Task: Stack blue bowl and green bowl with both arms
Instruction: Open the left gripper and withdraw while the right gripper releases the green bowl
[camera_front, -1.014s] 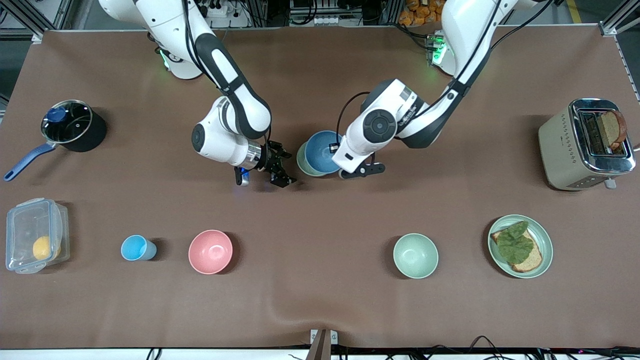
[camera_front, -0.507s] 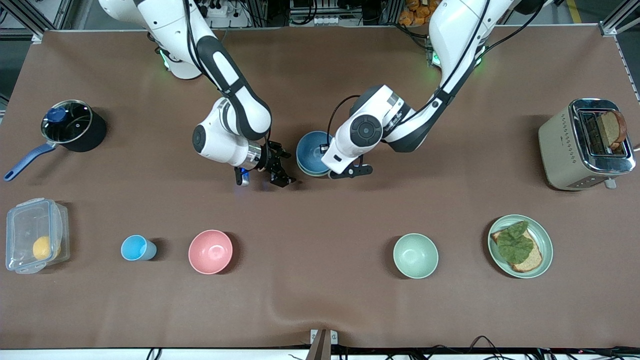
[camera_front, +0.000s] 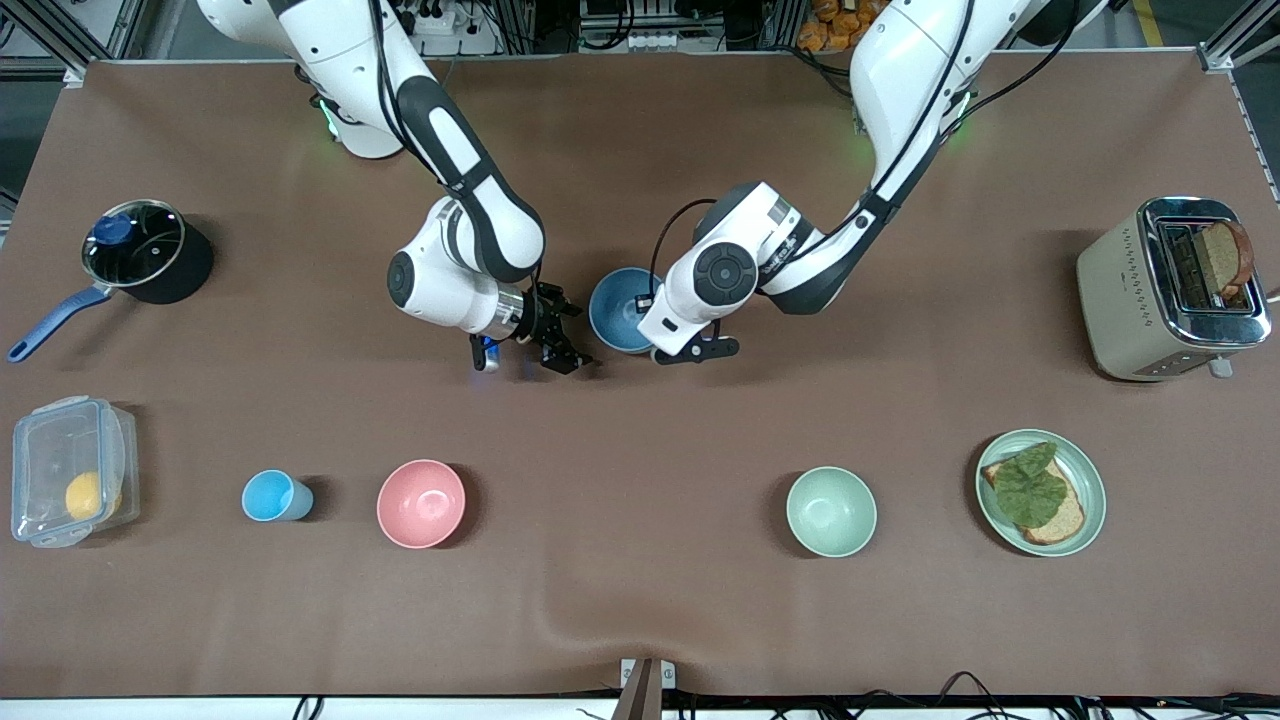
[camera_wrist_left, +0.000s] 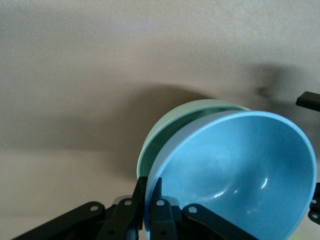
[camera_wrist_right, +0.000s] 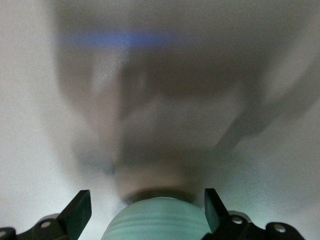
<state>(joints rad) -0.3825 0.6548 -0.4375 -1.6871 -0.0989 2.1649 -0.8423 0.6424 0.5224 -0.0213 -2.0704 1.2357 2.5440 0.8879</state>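
Note:
The blue bowl (camera_front: 620, 308) sits in or just over the green bowl, near the table's middle. In the front view it covers the green bowl almost fully. In the left wrist view the blue bowl (camera_wrist_left: 235, 175) is tilted and the green bowl (camera_wrist_left: 165, 135) shows just under its rim. My left gripper (camera_front: 655, 345) is shut on the blue bowl's rim, one finger inside and one outside (camera_wrist_left: 149, 187). My right gripper (camera_front: 583, 335) is open beside the bowls, toward the right arm's end. The green bowl's outer wall (camera_wrist_right: 157, 220) shows between its open fingers (camera_wrist_right: 147, 202).
Nearer the front camera stand a clear container (camera_front: 68, 470), a light-blue cup (camera_front: 272, 496), a pink bowl (camera_front: 421, 503), a pale mint bowl (camera_front: 831, 511) and a green plate with bread (camera_front: 1085, 465). A pot (camera_front: 145, 250) and a toaster (camera_front: 1170, 288) stand at the table's ends.
My left arm has carried the blue bowl toward the right arm's end, from partly beside the green bowl to over it. The right gripper has stayed put.

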